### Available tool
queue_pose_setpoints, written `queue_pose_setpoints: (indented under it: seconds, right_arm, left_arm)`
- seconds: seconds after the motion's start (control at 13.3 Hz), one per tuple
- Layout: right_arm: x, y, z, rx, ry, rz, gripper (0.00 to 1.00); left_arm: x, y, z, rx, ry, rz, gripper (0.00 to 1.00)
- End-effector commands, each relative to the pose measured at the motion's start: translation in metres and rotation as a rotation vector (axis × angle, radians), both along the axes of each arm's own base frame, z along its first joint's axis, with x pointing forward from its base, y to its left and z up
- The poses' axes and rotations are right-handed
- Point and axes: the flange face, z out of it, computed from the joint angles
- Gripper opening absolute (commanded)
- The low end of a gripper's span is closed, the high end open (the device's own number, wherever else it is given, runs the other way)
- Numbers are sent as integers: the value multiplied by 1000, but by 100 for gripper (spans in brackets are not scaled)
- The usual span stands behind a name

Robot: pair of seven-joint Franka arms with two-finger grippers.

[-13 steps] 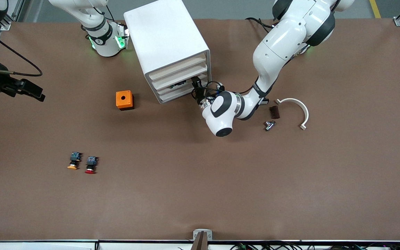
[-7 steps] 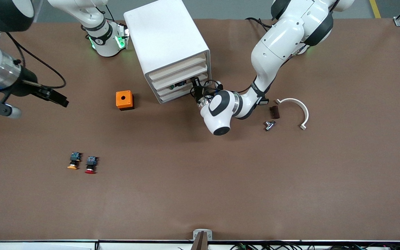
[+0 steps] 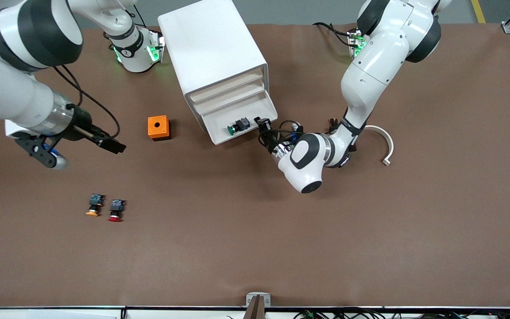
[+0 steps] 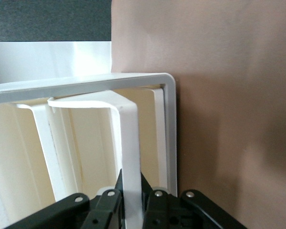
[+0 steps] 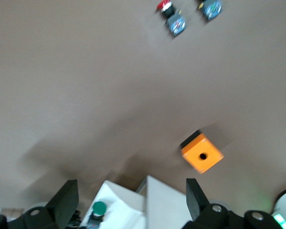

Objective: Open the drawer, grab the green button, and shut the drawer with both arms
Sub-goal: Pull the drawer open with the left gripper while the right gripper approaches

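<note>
The white cabinet [image 3: 213, 53] stands at the table's back middle. Its bottom drawer [image 3: 255, 104] is pulled out. The green-capped button [image 3: 236, 127] lies in it, near the front wall. My left gripper [image 3: 261, 125] is shut on the front wall's corner at the left arm's end. In the left wrist view the black fingers [image 4: 109, 202] pinch the white wall strip [image 4: 129, 143]. My right gripper [image 3: 120, 147] is open and empty, up over the table beside the orange box [image 3: 159, 127]. The right wrist view shows its gripper [image 5: 131, 191], the drawer [image 5: 119, 212] and the button [image 5: 99, 208].
An orange-capped button [image 3: 94, 205] and a red-capped button [image 3: 115, 210] lie nearer the front camera, toward the right arm's end. A white curved piece [image 3: 385, 141] lies beside the left arm's wrist. The orange box [image 5: 202, 152] has a round hole on top.
My left gripper has pulled the bottom drawer out, and the green button now shows. My right arm has swung in from the table's end toward the orange box.
</note>
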Motion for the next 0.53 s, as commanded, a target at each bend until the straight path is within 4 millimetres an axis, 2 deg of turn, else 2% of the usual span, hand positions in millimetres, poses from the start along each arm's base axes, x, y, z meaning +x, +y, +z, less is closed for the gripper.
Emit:
queue_pose_setpoints:
  seconds: [0.0,0.07,0.15,0.22,0.3,0.38,0.45]
  right_arm:
    - [-2,65,-20,-1,15,-103,100]
    - [-7,91,-32,-12,28,-142,100]
    - [-12,119,-45,-20,34,-201,100]
    - [-17,144,-57,-22,31,-245,100]
    - [-22,166,-73,-19,22,-267,100]
    - [-29,185,-83,-8,2,-270,100]
    - [-35,199,-100,-5,-6,-278,100]
  left_arm:
    - [23,11,-4,-58,-113,21,12]
    - [23,12,-6,-64,-121,15,22]
    - [23,12,-6,-68,-125,11,40]
    - [25,14,-4,-69,-137,6,66]
    - [27,18,0,-57,-162,-17,86]
    - [29,20,4,-39,-190,-48,98]
    - [32,24,10,-22,-217,-74,99]
